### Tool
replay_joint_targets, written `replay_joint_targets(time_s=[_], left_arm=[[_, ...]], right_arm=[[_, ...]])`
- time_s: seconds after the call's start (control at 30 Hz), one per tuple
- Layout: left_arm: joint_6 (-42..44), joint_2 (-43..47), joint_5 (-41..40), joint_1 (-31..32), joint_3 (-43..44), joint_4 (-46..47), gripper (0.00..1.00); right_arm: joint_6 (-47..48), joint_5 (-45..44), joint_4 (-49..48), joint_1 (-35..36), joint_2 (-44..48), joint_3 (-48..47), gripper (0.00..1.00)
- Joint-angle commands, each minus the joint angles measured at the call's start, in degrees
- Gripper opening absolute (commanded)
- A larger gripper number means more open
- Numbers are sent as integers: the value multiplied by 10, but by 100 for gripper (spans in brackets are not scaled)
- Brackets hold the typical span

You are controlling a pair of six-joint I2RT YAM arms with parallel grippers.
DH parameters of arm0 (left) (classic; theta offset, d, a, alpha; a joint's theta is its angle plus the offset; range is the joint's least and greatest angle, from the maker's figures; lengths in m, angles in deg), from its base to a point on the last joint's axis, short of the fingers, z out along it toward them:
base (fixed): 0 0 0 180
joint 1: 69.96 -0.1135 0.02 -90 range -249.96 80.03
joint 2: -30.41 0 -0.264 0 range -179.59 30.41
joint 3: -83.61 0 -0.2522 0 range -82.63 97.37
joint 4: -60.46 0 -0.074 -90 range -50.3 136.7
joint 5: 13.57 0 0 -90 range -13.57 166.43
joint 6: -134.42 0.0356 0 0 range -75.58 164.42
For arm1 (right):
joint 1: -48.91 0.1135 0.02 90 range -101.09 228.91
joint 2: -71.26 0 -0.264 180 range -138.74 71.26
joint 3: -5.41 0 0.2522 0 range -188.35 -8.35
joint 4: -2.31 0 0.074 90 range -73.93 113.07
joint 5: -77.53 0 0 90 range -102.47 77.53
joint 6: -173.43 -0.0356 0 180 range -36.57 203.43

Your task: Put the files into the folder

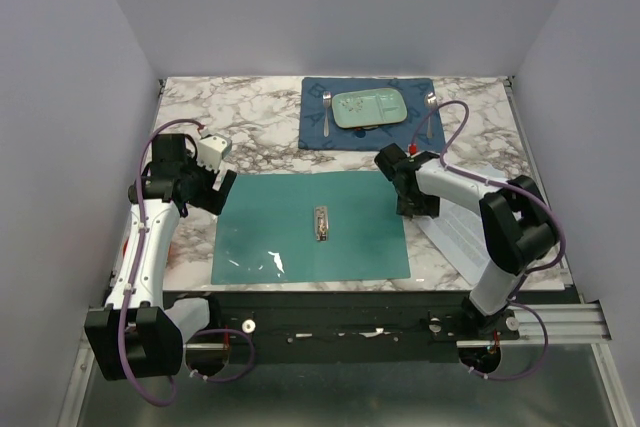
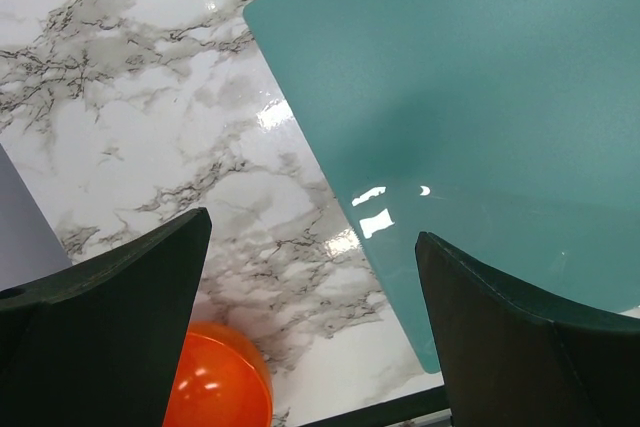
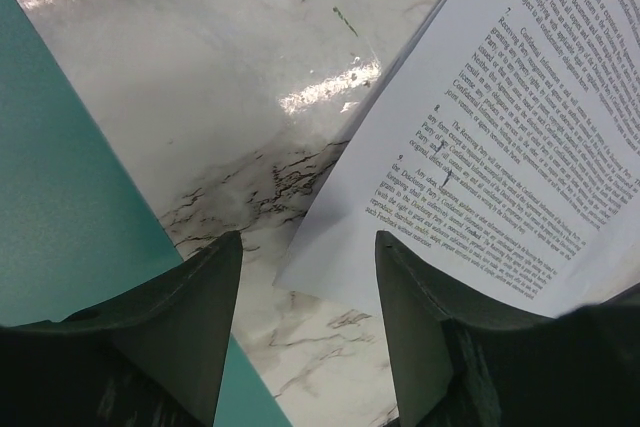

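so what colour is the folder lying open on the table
The folder is a plain teal green, seen best in the top external view.

Both arms bend inward from left and right. The left gripper (image 1: pixel 218 190) gapes wide; the right gripper (image 1: pixel 408 210) points down, jaws parted.

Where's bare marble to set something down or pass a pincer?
Free: far-left marble between placemat and left wall; far-right corner beside the placemat. Crowded: the narrow gap between folder and files, where the right pincer hangs; left pincer crowds the folder's left corner.
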Motion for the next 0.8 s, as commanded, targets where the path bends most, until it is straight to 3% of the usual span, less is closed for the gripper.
replay_joint_targets(time_s=[0.0,0.43,0.77], left_arm=[[1,8,-3,1,-7,11,99],[12,16,-22,1,-15,19,99],[18,14,-33,1,-24,32,99]], right_arm=[[10,7,-5,-7,-12,14,64],[8,14,4,-11,-29,14,59],[21,2,21,-15,-21,18,47]])
